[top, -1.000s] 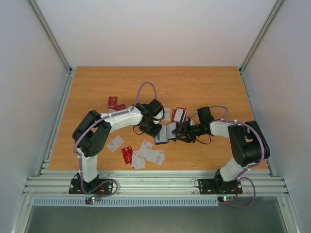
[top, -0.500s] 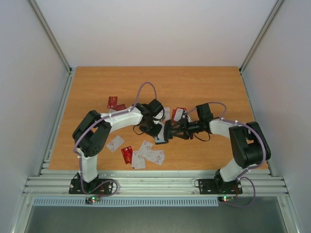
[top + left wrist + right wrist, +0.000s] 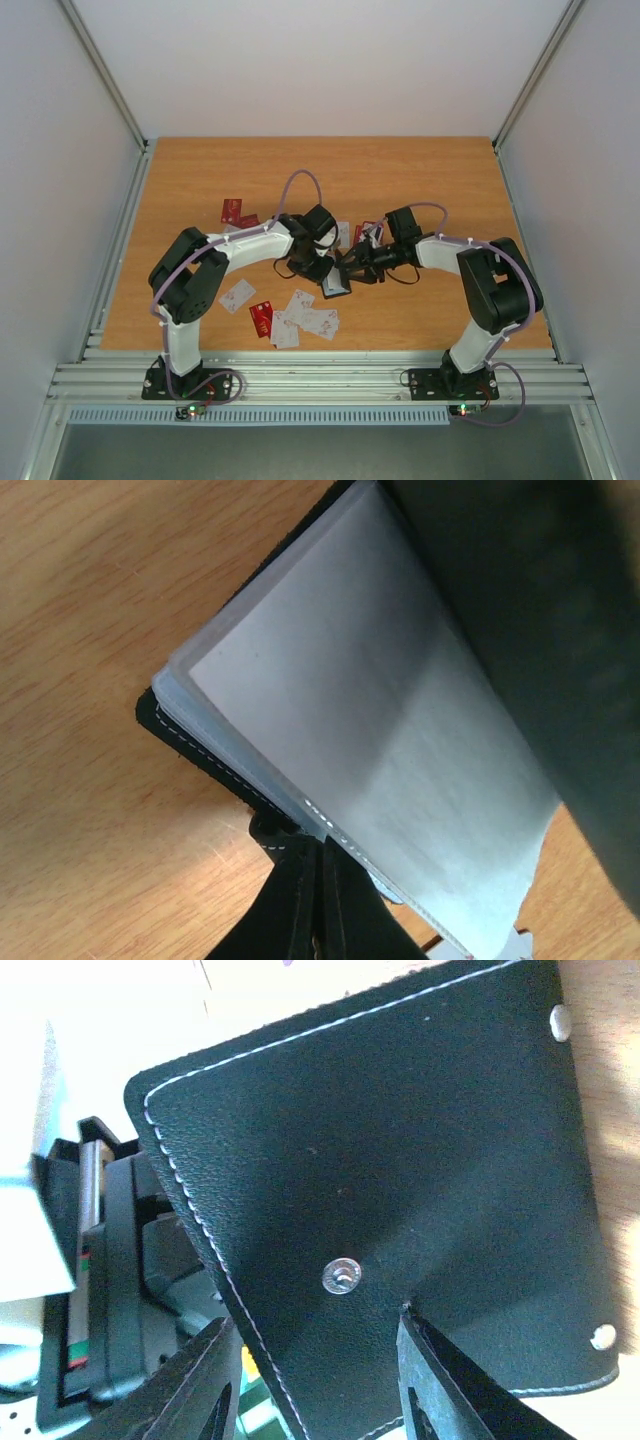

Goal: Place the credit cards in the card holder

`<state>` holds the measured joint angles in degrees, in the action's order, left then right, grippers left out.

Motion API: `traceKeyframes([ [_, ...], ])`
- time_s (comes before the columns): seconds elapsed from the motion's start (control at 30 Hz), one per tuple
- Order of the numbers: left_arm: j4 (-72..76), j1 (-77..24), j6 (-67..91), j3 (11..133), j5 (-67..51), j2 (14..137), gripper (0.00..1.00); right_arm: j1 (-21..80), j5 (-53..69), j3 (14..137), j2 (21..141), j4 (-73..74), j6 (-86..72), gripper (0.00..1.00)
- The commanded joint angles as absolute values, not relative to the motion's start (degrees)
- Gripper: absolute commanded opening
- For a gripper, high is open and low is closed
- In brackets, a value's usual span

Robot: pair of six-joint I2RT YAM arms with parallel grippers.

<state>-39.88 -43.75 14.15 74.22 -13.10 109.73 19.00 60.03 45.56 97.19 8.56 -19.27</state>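
Note:
The card holder [image 3: 336, 283] stands partly folded at mid-table between both grippers. My left gripper [image 3: 321, 265] is shut on the holder's black stitched edge [image 3: 262, 832]; its pale translucent sleeves [image 3: 350, 710] fill the left wrist view. In the right wrist view the black outer flap [image 3: 380, 1160] with its metal snap faces the camera. My right gripper [image 3: 312, 1322] is open, the flap lying across the gap and one finger [image 3: 440, 1370] against it. Credit cards lie loose: red ones [image 3: 232, 211] [image 3: 261, 318], white ones [image 3: 310, 318] [image 3: 237, 294], and more [image 3: 366, 234] behind the right gripper [image 3: 355, 268].
The wooden table [image 3: 440, 170] is walled in by white panels, with a metal rail [image 3: 320, 375] along the near edge. The left gripper's black body [image 3: 110, 1260] sits close beside the flap in the right wrist view.
My right gripper has moved left toward the left gripper, swinging the holder's flap over so the holder looks narrower. The left arm has stayed put, still shut.

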Motion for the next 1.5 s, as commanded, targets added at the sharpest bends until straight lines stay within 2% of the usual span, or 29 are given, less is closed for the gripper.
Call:
traceKeyframes([
  [0.0,-37.6,-44.1,15.0,72.8,-14.9,106.7,0.0,20.5,59.9,47.9,99.3,8.1,-19.0,0.44],
  [0.57,-31.6,-42.8,18.2,66.3,-21.0,103.3,0.0,21.1,61.4,46.0,107.3,-12.7,-32.0,0.42],
  [0.73,-28.6,-41.2,21.1,63.7,-23.9,101.7,0.0,22.0,59.9,44.7,107.9,-10.8,-29.8,0.41],
  [1.1,-25.9,-38.3,28.4,59.2,-28.2,98.0,0.01,22.0,50.2,44.5,107.5,5.1,-18.5,0.37],
  [1.47,-31.1,-38.1,31.1,66.3,-32.8,102.4,0.08,24.2,41.5,43.5,104.8,4.8,-21.8,0.36],
])
